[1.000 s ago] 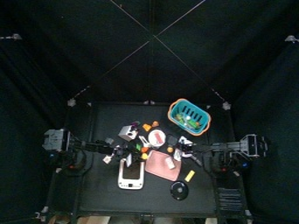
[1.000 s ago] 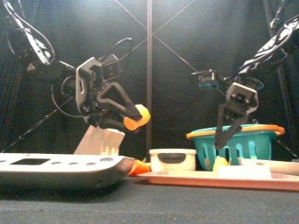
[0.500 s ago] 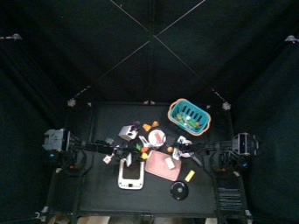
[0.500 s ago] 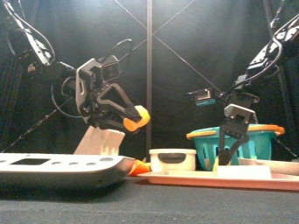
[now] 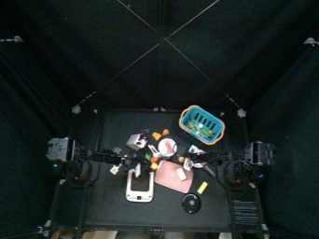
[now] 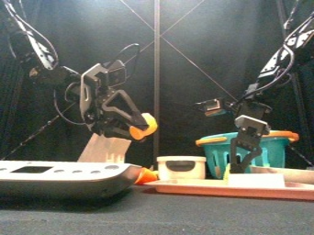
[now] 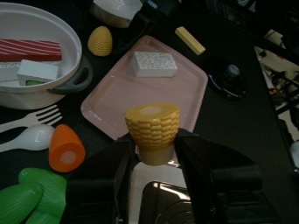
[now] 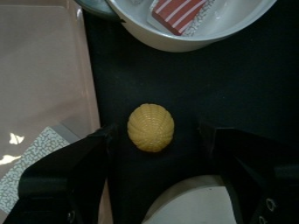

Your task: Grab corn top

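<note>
A short piece of yellow corn (image 7: 153, 131) stands upright between the jaws of my left gripper (image 7: 156, 156), which is shut on it above the near end of the pink tray (image 7: 158, 92). In the front view the corn (image 6: 145, 125) hangs in the left gripper (image 6: 130, 127), well above the table. My right gripper (image 8: 155, 144) is open, its jaws on either side of a yellow egg-shaped thing (image 8: 149, 127) on the black table. In the front view the right gripper (image 6: 241, 154) hangs low by the teal basket (image 6: 260, 147).
A white bowl (image 7: 70, 74) holds a red-and-white slab. Near it lie a carrot piece (image 7: 66, 149), a white fork (image 7: 21, 133) and a green thing (image 7: 26, 191). A white block (image 7: 155, 63) sits on the tray. A white scale (image 6: 61, 176) stands front left.
My right gripper has come down from above the basket's rim to just above the table. My left gripper with the corn has barely moved.
</note>
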`<state>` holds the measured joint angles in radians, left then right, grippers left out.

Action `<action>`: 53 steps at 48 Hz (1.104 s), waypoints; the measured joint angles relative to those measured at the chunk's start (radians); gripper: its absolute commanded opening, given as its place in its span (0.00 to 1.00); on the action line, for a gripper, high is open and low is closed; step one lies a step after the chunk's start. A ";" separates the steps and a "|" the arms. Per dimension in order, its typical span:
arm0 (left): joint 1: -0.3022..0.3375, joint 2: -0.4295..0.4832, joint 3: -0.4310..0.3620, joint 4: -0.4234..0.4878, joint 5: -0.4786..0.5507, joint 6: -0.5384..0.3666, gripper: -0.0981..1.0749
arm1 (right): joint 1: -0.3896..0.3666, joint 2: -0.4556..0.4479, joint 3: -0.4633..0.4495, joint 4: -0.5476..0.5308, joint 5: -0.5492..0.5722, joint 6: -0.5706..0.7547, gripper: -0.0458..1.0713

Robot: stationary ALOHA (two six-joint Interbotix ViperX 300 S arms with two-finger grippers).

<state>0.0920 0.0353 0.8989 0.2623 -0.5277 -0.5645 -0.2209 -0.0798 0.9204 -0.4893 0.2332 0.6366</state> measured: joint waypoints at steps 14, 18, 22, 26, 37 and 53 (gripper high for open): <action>0.003 0.000 0.000 -0.002 0.000 0.000 0.51 | -0.003 0.006 -0.008 -0.002 0.000 0.000 0.72; 0.003 0.000 0.000 -0.002 -0.002 0.000 0.51 | -0.005 0.005 -0.008 -0.002 0.000 0.000 0.67; 0.005 0.000 0.000 -0.002 0.000 0.000 0.51 | -0.006 0.006 -0.009 -0.002 -0.002 0.000 0.62; 0.005 0.000 0.000 -0.002 0.000 0.000 0.51 | -0.006 0.006 -0.009 -0.002 -0.002 -0.002 0.60; 0.005 0.000 0.000 -0.002 0.000 0.000 0.51 | -0.006 0.006 -0.021 -0.002 0.002 0.000 0.59; 0.005 0.000 0.002 -0.002 0.000 0.002 0.51 | -0.005 -0.048 -0.035 0.003 0.000 0.000 0.58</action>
<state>0.0966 0.0353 0.9004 0.2608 -0.5277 -0.5630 -0.2255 -0.1273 0.8851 -0.4863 0.2332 0.6366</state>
